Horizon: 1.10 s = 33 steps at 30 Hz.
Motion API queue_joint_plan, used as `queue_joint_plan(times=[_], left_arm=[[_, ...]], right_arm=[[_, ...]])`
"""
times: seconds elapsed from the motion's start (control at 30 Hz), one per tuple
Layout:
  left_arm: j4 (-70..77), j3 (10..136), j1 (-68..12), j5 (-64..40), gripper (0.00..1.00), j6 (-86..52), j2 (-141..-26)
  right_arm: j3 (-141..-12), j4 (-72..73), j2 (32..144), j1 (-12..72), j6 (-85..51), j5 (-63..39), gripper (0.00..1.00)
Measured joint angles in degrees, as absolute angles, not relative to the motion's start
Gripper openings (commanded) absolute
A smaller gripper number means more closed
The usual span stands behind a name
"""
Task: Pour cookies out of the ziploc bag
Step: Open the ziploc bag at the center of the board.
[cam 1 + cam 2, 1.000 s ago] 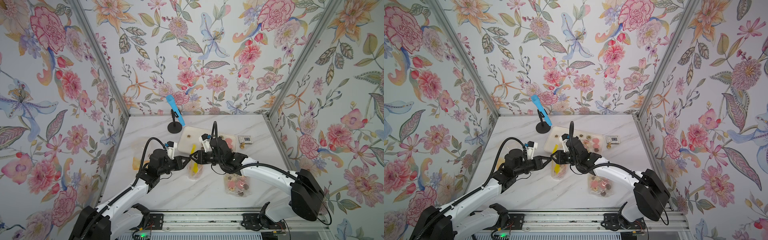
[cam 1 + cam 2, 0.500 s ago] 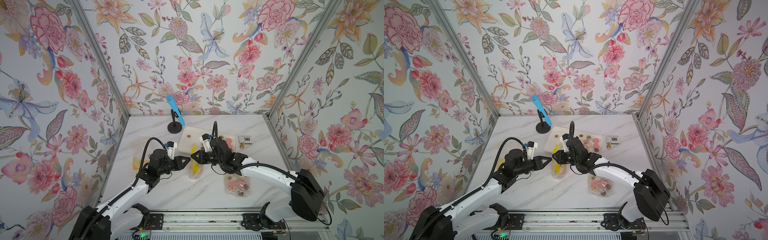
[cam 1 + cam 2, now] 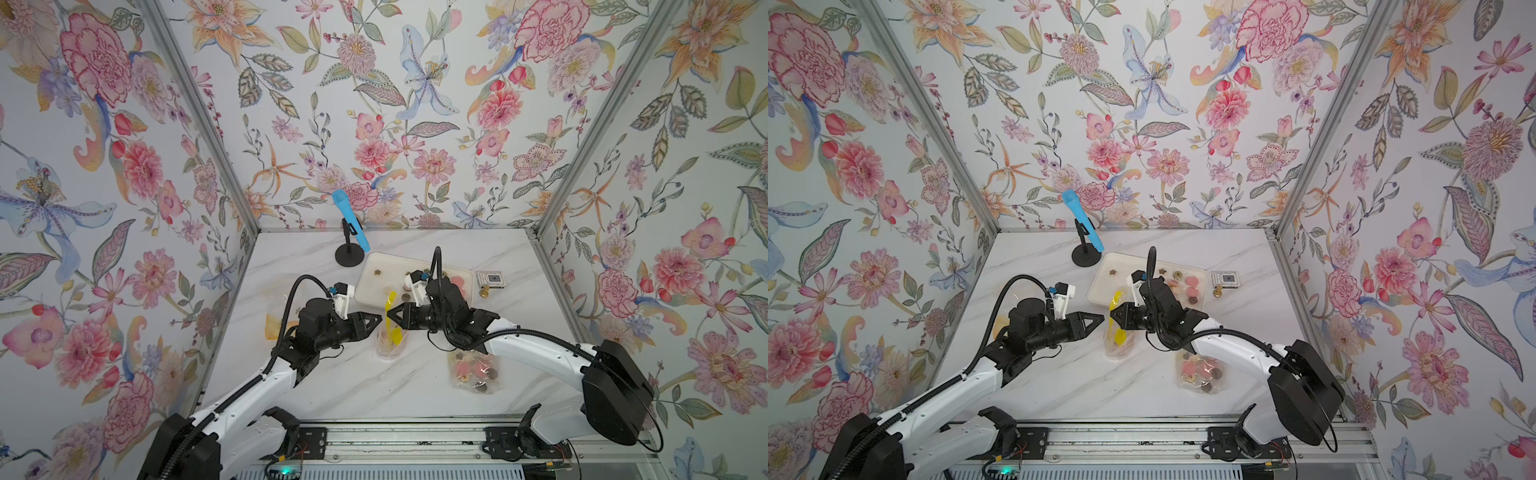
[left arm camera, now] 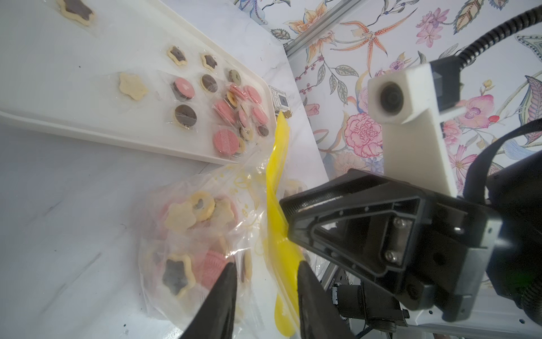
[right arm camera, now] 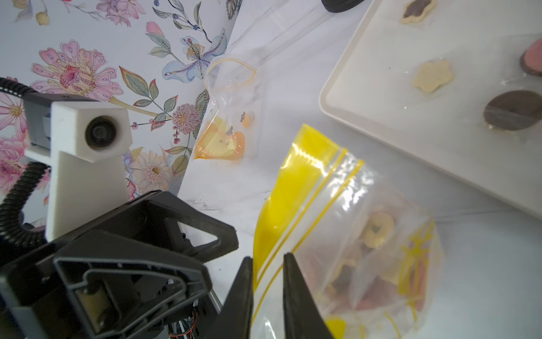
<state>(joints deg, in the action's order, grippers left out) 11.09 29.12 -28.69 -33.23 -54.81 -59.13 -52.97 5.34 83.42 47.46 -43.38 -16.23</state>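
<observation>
The ziploc bag (image 3: 390, 334) (image 3: 1119, 334) stands on the marble table between both arms, its yellow zip band upright. Pink, beige and dark star cookies (image 4: 179, 217) (image 5: 378, 230) lie inside it. My right gripper (image 3: 395, 316) (image 5: 268, 258) is shut on the yellow band from the right side. Close to the bag's left side, my left gripper (image 3: 378, 320) (image 4: 267, 265) is open, with loose bag film and the yellow band in the gap between its fingers. More cookies (image 4: 234, 111) lie on the white tray (image 3: 374, 286) (image 4: 58, 88) just behind the bag.
A second clear bag of cookies (image 3: 473, 372) lies under the right arm. An empty bag with orange print (image 3: 276, 326) (image 5: 225, 117) lies by the left wall. A blue microphone on a black stand (image 3: 351, 226) and a small white box (image 3: 491, 278) are near the back.
The left jaws have widened and let go of the bag's edge. The right jaws have narrowed onto the yellow band. Both arms have barely moved.
</observation>
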Motion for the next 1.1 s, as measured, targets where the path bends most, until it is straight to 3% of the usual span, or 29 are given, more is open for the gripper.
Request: queue_joint_plan(times=[0.5, 1.1], left_arm=[[11.1, 29.1, -28.9, -34.3, 0.45, -54.4, -59.0], [11.6, 29.1, -29.9, -34.3, 0.46, -54.4, -59.7]], right_arm=[[-50.2, 10.0, 82.6, 47.2, -44.5, -19.1, 0.18], [-47.1, 12.8, 80.2, 47.2, -44.9, -19.8, 0.32]])
